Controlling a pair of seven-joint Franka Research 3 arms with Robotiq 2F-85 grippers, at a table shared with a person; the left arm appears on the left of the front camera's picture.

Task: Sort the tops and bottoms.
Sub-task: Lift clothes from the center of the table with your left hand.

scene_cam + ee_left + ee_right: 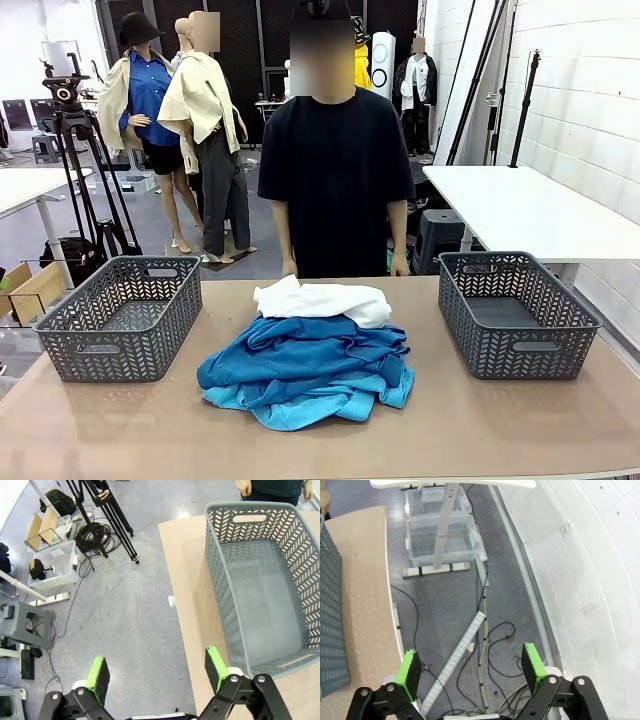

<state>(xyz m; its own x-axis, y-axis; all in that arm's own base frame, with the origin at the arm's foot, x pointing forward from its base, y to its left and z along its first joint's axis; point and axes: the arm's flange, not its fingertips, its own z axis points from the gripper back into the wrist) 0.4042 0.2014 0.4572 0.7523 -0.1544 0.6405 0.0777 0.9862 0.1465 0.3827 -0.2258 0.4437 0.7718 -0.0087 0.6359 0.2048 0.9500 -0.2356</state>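
- pile of tops sits mid desk (470, 430), between the left basket (110, 355) and the right basket (510, 352), apart from both; person (340, 170) stands just behind it at the far edge
- layers: white shirt (325, 300) on the far side on top, royal-blue shirt (305, 352) across the middle, sky-blue shirt (310, 408) at the bottom, poking out at the near edge
- handling, my guess: all soft, light and floppy, and will sag and drape when lifted; layers overlap, so pulling one may drag the next along
- where to take hold: pinch a raised fold, not a flat patch; the white shirt's bunched right end looks easiest and is least buried
- for the blue ones, the ridged folds near the pile's middle look grabbable
- direction: pile is wider than deep, long axis left to right along the desk; white shirt lies the same way
- cannot tell which end is neck or hem on any of them, too crumpled
- left claw (156, 672) released, pads wide apart, nothing between, up over the floor and desk edge beside the left basket
- right claw (471, 669) released too, empty, over the floor past the desk's right edge
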